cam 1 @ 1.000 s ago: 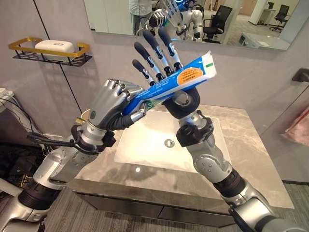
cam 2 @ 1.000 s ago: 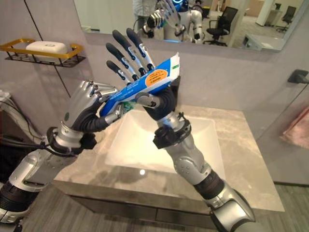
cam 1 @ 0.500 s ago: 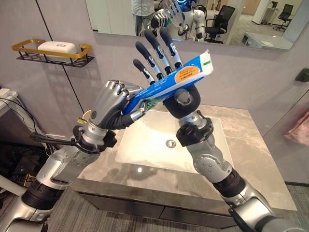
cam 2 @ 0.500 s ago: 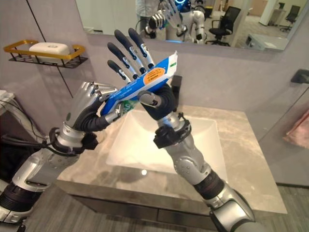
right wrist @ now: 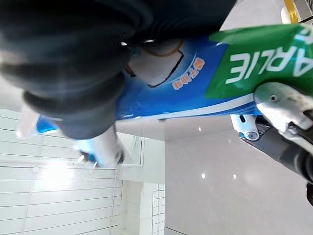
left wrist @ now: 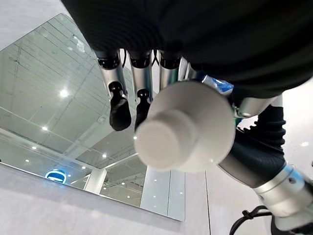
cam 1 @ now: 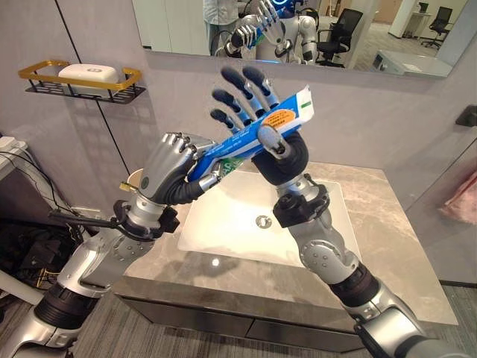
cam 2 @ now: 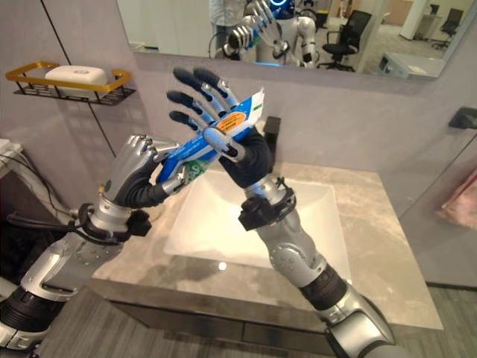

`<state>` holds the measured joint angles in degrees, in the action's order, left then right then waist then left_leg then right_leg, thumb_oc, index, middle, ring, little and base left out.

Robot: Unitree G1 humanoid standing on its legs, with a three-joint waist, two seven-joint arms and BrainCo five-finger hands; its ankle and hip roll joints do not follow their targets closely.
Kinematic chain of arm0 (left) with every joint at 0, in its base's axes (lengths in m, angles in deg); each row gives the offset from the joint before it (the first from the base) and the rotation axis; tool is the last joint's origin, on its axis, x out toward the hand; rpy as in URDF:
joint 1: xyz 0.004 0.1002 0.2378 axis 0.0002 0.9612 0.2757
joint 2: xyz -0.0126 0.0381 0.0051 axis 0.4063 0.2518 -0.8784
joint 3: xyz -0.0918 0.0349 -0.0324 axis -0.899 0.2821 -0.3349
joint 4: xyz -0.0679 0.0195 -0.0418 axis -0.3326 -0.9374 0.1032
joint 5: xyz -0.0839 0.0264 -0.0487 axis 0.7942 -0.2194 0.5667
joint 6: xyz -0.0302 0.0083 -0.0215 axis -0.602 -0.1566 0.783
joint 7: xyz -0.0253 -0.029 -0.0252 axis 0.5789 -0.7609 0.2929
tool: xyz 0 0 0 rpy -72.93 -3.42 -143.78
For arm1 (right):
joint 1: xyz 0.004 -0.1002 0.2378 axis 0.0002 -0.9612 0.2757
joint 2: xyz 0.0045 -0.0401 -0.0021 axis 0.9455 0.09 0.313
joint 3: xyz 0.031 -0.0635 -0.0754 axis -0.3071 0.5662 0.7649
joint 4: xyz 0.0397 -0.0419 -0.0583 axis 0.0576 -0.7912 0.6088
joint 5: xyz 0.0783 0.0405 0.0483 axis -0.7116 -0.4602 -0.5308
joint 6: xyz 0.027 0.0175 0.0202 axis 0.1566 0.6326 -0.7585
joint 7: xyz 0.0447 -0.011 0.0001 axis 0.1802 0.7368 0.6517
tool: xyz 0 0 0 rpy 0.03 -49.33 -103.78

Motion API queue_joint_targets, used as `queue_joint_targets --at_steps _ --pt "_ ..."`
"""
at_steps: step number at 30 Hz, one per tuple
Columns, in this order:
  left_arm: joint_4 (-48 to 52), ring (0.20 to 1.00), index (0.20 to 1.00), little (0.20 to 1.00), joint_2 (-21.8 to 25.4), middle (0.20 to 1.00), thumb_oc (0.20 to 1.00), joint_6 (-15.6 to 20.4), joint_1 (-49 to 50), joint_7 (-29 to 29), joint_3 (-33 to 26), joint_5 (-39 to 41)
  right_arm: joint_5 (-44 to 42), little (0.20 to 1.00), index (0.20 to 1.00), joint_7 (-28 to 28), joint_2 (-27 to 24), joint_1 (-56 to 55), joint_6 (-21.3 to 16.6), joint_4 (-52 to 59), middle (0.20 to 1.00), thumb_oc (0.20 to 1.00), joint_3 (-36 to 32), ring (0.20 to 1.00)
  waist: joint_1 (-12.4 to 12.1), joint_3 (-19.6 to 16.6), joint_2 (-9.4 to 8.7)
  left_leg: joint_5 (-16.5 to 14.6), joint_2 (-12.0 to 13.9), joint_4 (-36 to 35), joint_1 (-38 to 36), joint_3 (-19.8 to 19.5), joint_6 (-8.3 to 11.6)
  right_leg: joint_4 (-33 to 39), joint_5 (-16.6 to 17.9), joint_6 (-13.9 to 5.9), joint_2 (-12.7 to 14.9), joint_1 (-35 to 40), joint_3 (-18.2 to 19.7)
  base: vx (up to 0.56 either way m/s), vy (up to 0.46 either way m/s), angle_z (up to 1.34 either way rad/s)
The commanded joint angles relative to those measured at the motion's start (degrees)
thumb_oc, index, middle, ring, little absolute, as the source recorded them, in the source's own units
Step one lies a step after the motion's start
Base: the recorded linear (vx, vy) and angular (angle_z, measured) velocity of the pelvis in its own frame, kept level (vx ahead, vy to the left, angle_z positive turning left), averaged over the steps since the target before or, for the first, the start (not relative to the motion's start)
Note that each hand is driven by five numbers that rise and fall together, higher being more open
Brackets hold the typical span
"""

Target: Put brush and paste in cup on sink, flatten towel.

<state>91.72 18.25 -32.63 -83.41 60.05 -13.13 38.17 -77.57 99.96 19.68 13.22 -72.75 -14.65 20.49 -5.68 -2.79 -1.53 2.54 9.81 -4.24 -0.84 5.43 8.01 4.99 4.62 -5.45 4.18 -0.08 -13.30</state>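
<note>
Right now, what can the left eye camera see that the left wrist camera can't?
The left eye view takes in the sink, the soap on its gold shelf, and the right hand closing its fingers and thumb over the toothpaste tube, while the left hand grips the tube's lower end. The left wrist view looks straight at the tube's white cap from very close. Both share the tube and the left hand's fingers.
</note>
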Motion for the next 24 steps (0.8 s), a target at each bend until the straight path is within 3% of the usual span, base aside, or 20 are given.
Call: queue_joint_targets --at_steps 1,5,6,13,14,16,17,21,24 --pt "-3.54 0.2 0.2 0.2 1.81 0.2 0.2 -1.19 -0.39 0.19 -1.93 2.59 -0.05 0.2 0.2 0.62 2.0 3.72 -2.39 2.52 0.2 0.2 -0.98 0.2 -0.36 -0.42 -3.21 3.31 -0.23 -0.76 2.02 1.52 -0.39 -3.83 -2.3 -1.49 2.91 2.99 0.45 0.0 0.0 0.0" --pt "-3.56 0.2 0.2 0.2 1.73 0.2 0.2 -1.13 -0.13 0.21 -2.03 2.68 0.57 0.2 0.2 -0.01 1.93 3.58 -2.64 2.23 0.2 0.2 -1.26 0.2 -0.33 -0.36 -3.22 3.22 -0.27 -0.76 2.02 1.56 -0.45 -3.8 -2.25 -1.53 3.0 2.99 0.45 0.0 0.0 0.0" --pt "-3.75 1.0 1.0 1.0 0.3 1.0 1.0 -1.78 1.54 1.72 -2.93 2.99 0.12 0.2 0.2 -1.52 2.66 2.61 -3.13 1.13 0.2 0.2 -1.83 0.2 -0.58 -0.21 -3.4 3.18 -0.38 -0.76 2.09 1.46 -0.54 -3.74 -2.17 -1.56 3.14 3.08 0.39 0.0 0.0 0.0" --pt "-1.26 1.0 1.0 1.0 -2.05 1.0 1.0 -1.67 9.25 1.13 -6.1 7.54 4.51 0.2 0.2 -7.04 1.88 1.87 -4.59 1.04 0.2 0.2 -5.01 0.2 -1.52 0.01 -3.65 3.18 -0.83 -0.76 2.57 0.84 -0.78 -3.49 -2.04 -1.76 3.52 3.25 -0.07 0.0 0.001 0.01" --pt "0.06 1.0 1.0 1.0 -5.4 1.0 1.0 -0.85 13.35 0.6 -5.69 16.3 7.12 0.2 0.2 -10.21 1.79 3.32 -5.4 1.02 0.2 0.2 -6.58 0.2 -2.4 0.37 -3.9 3.31 -1.06 -0.76 2.94 0.17 -0.95 -3.34 -1.91 -1.78 3.73 3.46 -0.65 -0.02 0.006 0.09" --pt "0.78 1.0 1.0 1.0 -6.21 1.0 1.0 -0.59 16.91 -0.42 -6.37 21.25 8.88 0.2 0.2 -12.22 1.0 4.71 -6.16 0.74 0.2 0.2 -8.26 0.2 -3.32 0.54 -4.06 3.39 -1.4 -0.76 3.52 -0.44 -1.11 -3.06 -1.77 -1.85 3.83 3.52 -1.09 -0.01 0.011 0.29" --pt "1.5 1.0 1.0 1.0 -5.57 1.0 1.0 -0.1 20.23 -2.88 -5.91 25.91 11.73 0.2 0.2 -14.98 -0.16 8.15 -6.56 0.09 0.2 0.2 -10.18 0.2 -4.63 0.88 -4.32 3.56 -1.87 -0.76 4.26 -1.31 -1.29 -2.52 -1.53 -2.04 3.99 3.66 -1.7 0.0 0.016 0.28" --pt "1.6 1.0 1.0 1.0 -0.42 1.0 1.0 0.72 25.68 -6.49 -7.26 28.92 16.31 0.2 0.2 -19.78 -3.25 14.82 -7.64 -2.22 0.2 0.2 -12.55 0.2 -8.15 1.52 -4.86 3.74 -3.08 -0.76 5.92 -3.37 -1.72 -1.65 -1.19 -2.45 4.42 4.21 -3.64 0.01 0.024 0.28" --pt "0.58 1.0 1.0 1.0 1.39 1.0 1.0 0.84 27.14 -7.86 -7.54 30.65 17.79 0.2 0.2 -21.32 -5.15 17.26 -7.85 -2.94 0.2 0.2 -13.64 0.2 -9.28 1.75 -5.15 3.81 -3.55 -0.76 6.57 -4.26 -1.8 -1.37 -1.06 -2.62 4.54 4.32 -4.47 0.01 0.023 0.31"
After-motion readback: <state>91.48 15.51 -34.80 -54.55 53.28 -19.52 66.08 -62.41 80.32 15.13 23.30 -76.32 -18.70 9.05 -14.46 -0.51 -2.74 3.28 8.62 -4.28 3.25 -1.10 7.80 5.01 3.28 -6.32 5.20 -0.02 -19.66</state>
